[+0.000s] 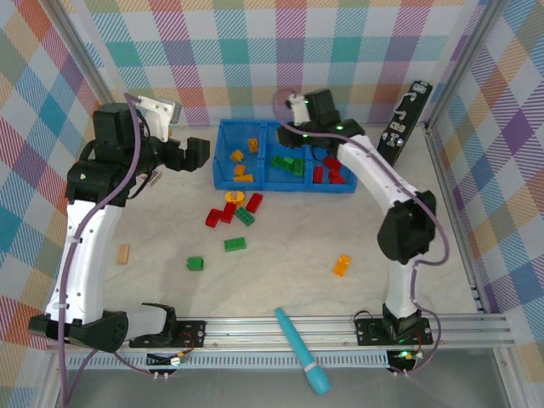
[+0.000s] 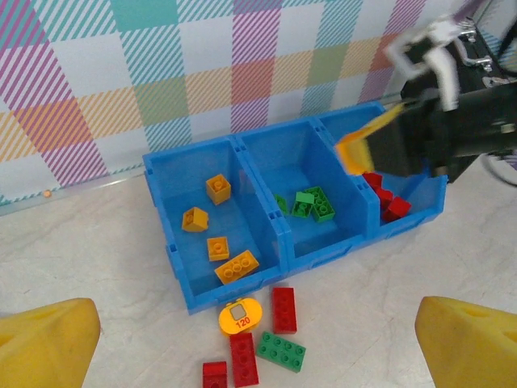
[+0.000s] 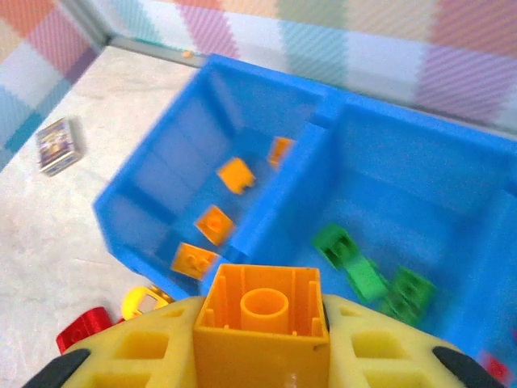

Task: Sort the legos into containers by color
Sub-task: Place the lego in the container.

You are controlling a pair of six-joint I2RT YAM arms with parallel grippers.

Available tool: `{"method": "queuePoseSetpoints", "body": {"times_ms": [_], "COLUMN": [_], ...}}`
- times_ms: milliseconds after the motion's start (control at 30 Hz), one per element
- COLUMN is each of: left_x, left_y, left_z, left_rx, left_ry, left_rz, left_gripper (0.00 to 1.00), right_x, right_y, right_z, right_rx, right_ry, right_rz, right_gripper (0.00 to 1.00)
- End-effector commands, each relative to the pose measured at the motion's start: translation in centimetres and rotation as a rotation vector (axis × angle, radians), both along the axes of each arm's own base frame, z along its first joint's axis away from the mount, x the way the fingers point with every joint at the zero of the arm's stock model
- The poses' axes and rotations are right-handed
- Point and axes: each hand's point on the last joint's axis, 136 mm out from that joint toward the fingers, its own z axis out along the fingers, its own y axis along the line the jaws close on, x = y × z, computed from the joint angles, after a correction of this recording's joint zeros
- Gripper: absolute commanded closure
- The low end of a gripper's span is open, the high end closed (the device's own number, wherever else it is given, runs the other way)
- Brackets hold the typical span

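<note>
Clearly legible is "120", printed on a round yellow-orange plastic piece [image 2: 241, 315] lying on the pale table [image 2: 97, 259] just in front of the bright blue three-compartment plastic tray [image 2: 172, 246]. The right arm [image 1: 374, 174] reaches forward from a bent elbow, with its wrist over the tray's far side. The right gripper [image 3: 262, 346] is clamped on a yellow-orange square plastic brick [image 3: 262, 307] pinched between its yellow fingers [image 3: 153, 347]. The brick hangs above the tray, over which compartment I cannot tell. The left arm [image 1: 85, 229] stands tall and bends rightward. The left gripper [image 1: 197, 155] is spread wide and empty beside the tray's left end. Orange bricks [image 2: 218, 246] lie in the left compartment, green bricks [image 2: 311, 202] in the middle and red bricks [image 2: 388, 202] in the right. A loose red brick [image 2: 283, 309] and a loose green brick [image 2: 281, 350] sit near the round piece.
</note>
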Motion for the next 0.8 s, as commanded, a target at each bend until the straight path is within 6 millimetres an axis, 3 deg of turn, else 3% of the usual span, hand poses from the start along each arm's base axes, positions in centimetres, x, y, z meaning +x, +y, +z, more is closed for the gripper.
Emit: {"method": "queuePoseSetpoints", "body": {"times_ms": [0,133,233,433,567,767], "left_x": [-0.5,-0.5,-0.3,-0.2,-0.1,0.0], "left_y": [-0.7,-0.8,-0.8,-1.1,-1.0,-1.1], "left_z": [1.0,0.7,0.3,0.1,-0.2,-0.1], "left_rx": [0.003,0.009,0.012,0.006,0.012,0.007], "left_ry": [-0.032,-0.033,-0.024,-0.011,-0.013,-0.012], "left_rz": [-0.044,-0.048,-0.050,-0.063,-0.058,-0.064], "left_gripper": [0.00,0.00,0.00,0.00,0.00,0.00], "right_x": [1.2,1.0,1.1,1.8,2.0,1.9], "right_y": [4.6,9.4,11.6,13.6,13.8,14.4], "right_z": [0.2,-0.7,-2.4,-7.4,-11.2,-13.4], "right_rx": [0.033,0.021,-0.015,-0.145,-0.258,-0.332], "right_ry": [-0.091,-0.164,-0.197,-0.206,-0.203,-0.225], "right_rz": [0.145,0.269,0.312,0.353,0.375,0.398], "right_gripper": [0.74,0.73,0.73,0.72,0.71,0.68]}}
